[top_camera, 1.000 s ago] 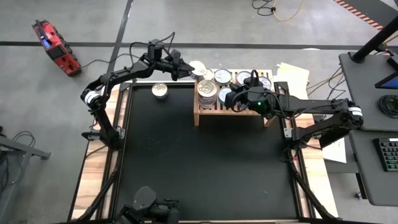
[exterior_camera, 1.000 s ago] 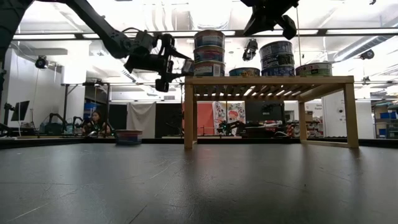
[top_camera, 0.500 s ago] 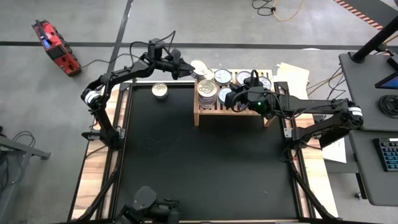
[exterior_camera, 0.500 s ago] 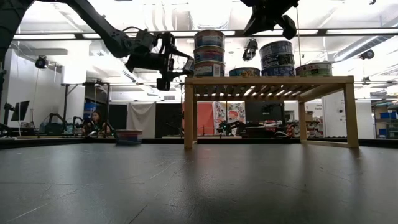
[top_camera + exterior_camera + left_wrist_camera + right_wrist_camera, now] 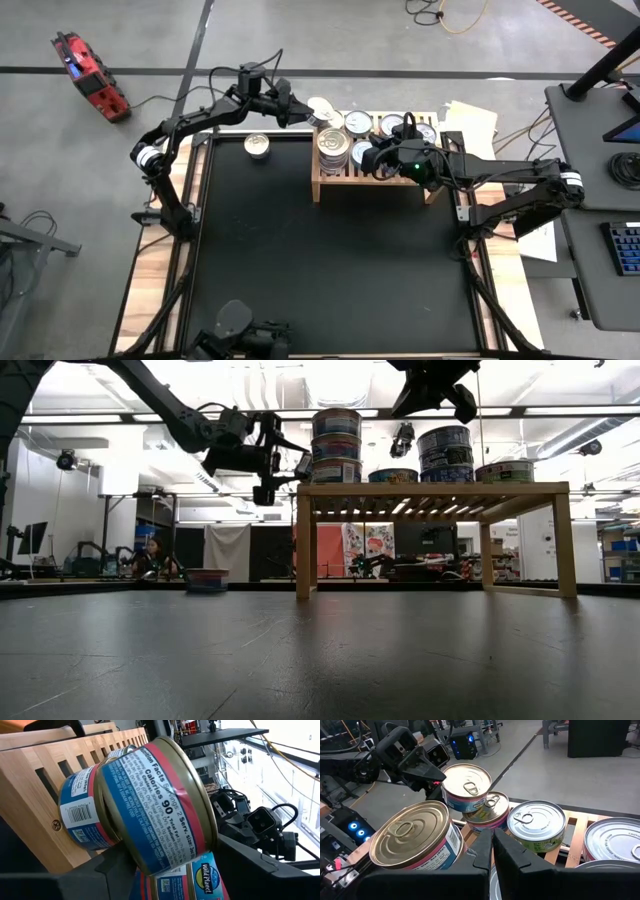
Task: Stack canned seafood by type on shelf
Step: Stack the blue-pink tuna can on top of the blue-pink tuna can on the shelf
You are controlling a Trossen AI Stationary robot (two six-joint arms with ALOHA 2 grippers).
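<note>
The light-wood shelf (image 5: 375,181) stands at the mat's far side and bears several silver-lidded seafood cans; one stack of three (image 5: 336,445) is at its left end. My left gripper (image 5: 303,110) is shut on a can with a blue and red label (image 5: 155,805). It holds that can over the shelf's far left corner, just above another can (image 5: 491,813). My right gripper (image 5: 492,847) is shut with nothing in it and hovers over the middle of the shelf (image 5: 368,158). One more can (image 5: 258,146) stands on its base on the mat, left of the shelf. My left gripper pinches the can across its height (image 5: 150,865), one finger toward the lid side and one toward the bottom, at the can's left edge. The fingers come about level from the table's left. The can is tilted, lid up (image 5: 466,781); I cannot tell whether it touches the can below.
A black mat (image 5: 330,280) covers the table in front of the shelf. Papers (image 5: 470,118) lie beyond the shelf's right end. A red tool (image 5: 88,75) lies on the floor at the far left. A person (image 5: 155,555) sits in the room behind.
My left gripper has rolled a little about its own pointing line, and the held can has turned with it. It has stayed in place over the shelf's far left corner.
</note>
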